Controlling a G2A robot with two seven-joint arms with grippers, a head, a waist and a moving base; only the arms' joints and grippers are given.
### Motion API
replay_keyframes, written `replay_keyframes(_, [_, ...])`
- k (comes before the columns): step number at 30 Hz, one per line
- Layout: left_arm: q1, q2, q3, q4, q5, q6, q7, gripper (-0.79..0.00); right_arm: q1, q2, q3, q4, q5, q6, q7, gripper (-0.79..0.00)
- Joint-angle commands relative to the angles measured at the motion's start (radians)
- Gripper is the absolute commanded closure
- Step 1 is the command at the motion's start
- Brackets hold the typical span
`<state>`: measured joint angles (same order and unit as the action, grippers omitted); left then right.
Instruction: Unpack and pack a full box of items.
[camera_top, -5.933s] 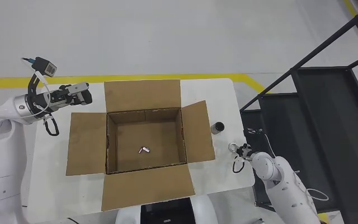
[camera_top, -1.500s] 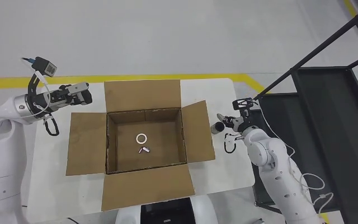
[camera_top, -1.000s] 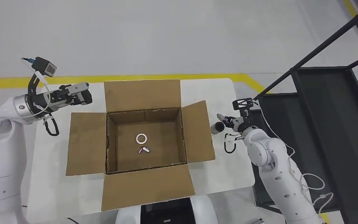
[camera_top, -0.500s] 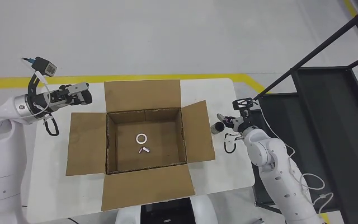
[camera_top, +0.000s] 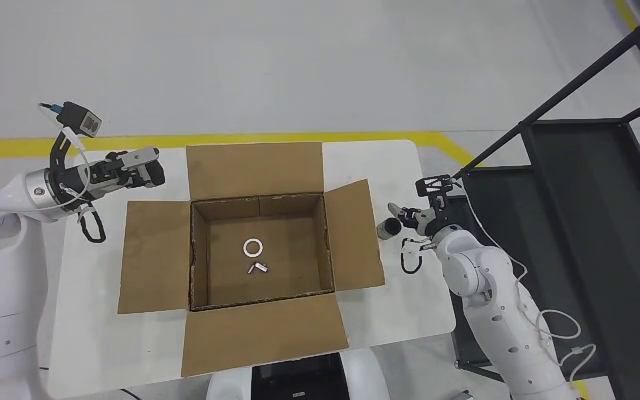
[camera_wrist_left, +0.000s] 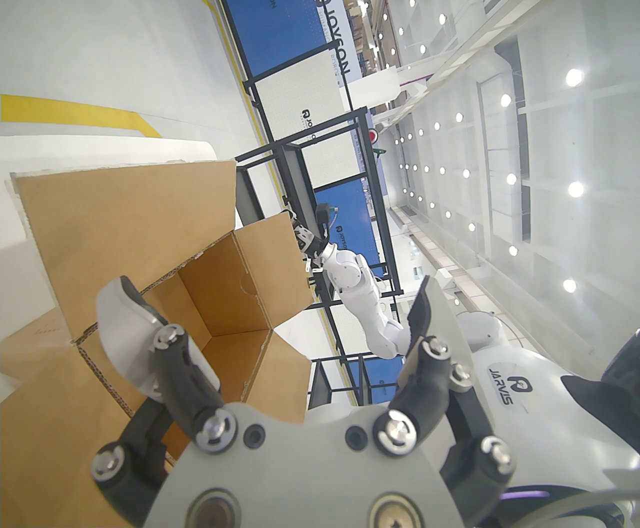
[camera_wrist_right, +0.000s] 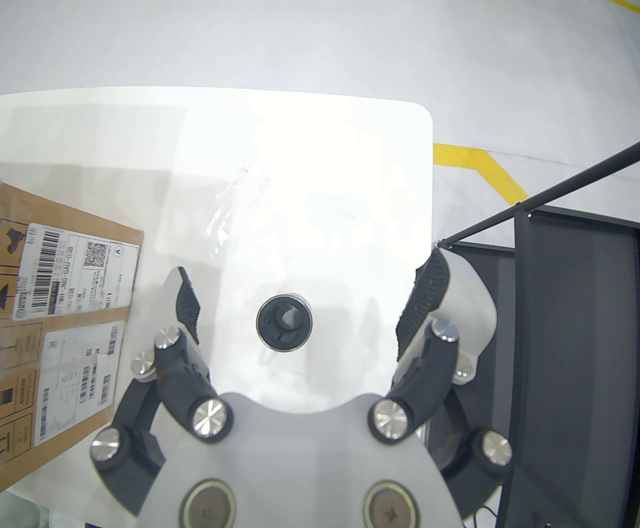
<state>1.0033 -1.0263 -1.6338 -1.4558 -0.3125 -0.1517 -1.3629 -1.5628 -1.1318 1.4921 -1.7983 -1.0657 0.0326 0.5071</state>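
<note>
An open cardboard box (camera_top: 259, 300) stands mid-table with all its flaps spread flat. On its floor lie a white ring (camera_top: 254, 246) and a small pale pink piece (camera_top: 259, 268). Just right of the right flap, a small dark cylinder (camera_top: 389, 227) stands upright on the table. My right gripper (camera_top: 401, 234) is open above it, and the cylinder (camera_wrist_right: 284, 323) shows between the two fingers of the gripper (camera_wrist_right: 310, 295) without touching them. Beyond the box's far left corner, my left gripper (camera_top: 150, 168) is held sideways. The left wrist view shows that gripper (camera_wrist_left: 270, 320) open and empty, facing the box (camera_wrist_left: 150, 210).
The white table (camera_top: 400, 160) has bare strips left and right of the flaps. A black metal rack (camera_top: 560, 200) stands close to the table's right edge beside the right arm. A labelled box flap (camera_wrist_right: 60, 310) lies next to the cylinder.
Since the oldest frame the right arm has moved from the table's front right corner to the cylinder, and a white ring now lies in the box. Nothing moved in the last second and a half.
</note>
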Motion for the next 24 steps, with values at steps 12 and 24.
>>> replay_keyframes(12, [0.0,0.0,0.0,0.0,0.0,0.0,0.0,-0.785,0.027,-0.003,-0.016,0.117,0.016,-0.007,0.072,-0.785])
replay_keyframes(24, [0.0,0.0,0.0,0.0,0.0,0.0,0.0,-0.785,0.138,-0.034,-0.164,0.333,-0.011,0.053,-0.013,-0.785])
